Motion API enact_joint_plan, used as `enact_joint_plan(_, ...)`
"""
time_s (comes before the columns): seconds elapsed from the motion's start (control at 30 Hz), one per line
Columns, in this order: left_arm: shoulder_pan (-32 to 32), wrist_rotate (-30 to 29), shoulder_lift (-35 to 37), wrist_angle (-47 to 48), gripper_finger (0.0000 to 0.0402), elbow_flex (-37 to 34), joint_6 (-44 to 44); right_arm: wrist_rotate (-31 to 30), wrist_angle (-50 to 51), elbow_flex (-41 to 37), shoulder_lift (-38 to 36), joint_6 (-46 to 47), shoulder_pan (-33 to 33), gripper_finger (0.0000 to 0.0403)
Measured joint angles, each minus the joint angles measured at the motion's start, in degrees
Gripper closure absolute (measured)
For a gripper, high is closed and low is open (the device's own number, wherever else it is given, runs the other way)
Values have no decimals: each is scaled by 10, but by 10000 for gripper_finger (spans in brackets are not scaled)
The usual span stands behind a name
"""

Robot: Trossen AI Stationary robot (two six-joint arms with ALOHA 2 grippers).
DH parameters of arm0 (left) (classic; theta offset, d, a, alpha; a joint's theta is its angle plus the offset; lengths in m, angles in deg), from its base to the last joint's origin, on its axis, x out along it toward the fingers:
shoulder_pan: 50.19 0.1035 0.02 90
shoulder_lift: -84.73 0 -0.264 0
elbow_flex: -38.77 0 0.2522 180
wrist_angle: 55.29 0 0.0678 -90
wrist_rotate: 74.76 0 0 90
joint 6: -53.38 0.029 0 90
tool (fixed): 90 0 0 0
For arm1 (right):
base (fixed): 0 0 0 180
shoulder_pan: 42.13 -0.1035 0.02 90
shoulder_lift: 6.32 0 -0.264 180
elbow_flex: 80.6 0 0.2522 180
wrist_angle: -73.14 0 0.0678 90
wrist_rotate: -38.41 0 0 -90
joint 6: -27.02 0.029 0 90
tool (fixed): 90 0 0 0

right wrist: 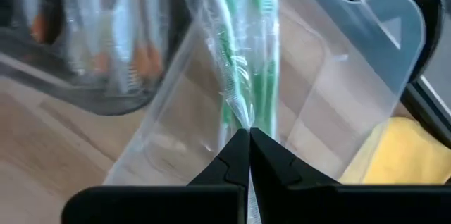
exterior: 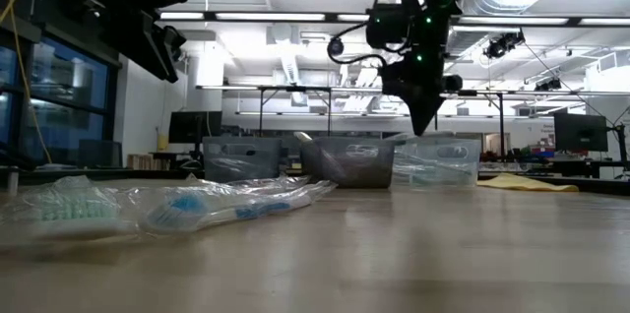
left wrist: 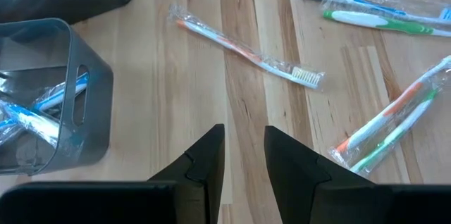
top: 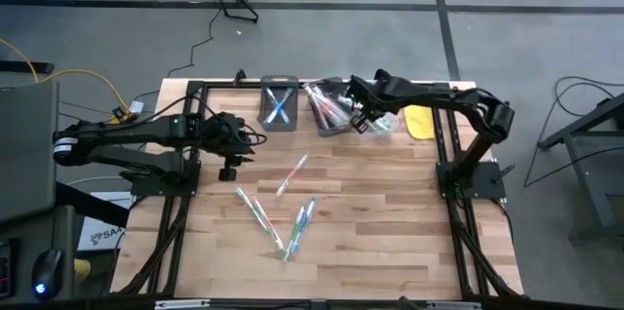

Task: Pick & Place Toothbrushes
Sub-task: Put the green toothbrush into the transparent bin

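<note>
A green toothbrush [right wrist: 246, 55] in a clear wrapper is in my right gripper [right wrist: 248, 139], which is shut on it above a clear bin [right wrist: 352, 55] at the table's far edge [top: 382, 123]. Beside it stand a dark middle bin [top: 330, 110] with several toothbrushes and a grey left bin [top: 279, 105] with blue ones. Loose wrapped toothbrushes [top: 292, 174] [top: 255, 210] [top: 300, 227] lie flat on the wooden table. My left gripper [left wrist: 244, 153] hovers open over the table's left part [top: 230, 159], with nothing between its fingers. My right gripper pinches the wrapped green toothbrush at one end [right wrist: 243, 115] between its two fingertips. The fingers come from above, pointing steeply down. The toothbrush lies crosswise at their tips, roughly level, over the clear bin; whether it touches the bin I cannot tell.
A yellow flat object [top: 419, 120] lies right of the clear bin. Black frame rails [top: 185, 183] run along the table's left and right sides. In the left wrist view an orange-white toothbrush [left wrist: 246, 48] lies ahead of the fingers, with the grey bin [left wrist: 56, 97] beside them.
</note>
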Motion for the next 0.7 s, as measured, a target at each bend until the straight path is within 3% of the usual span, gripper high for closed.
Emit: enact_joint_plan(0.7, 0, 1, 0, 0, 304, 0, 0, -27, 65, 0, 1, 66, 33, 400)
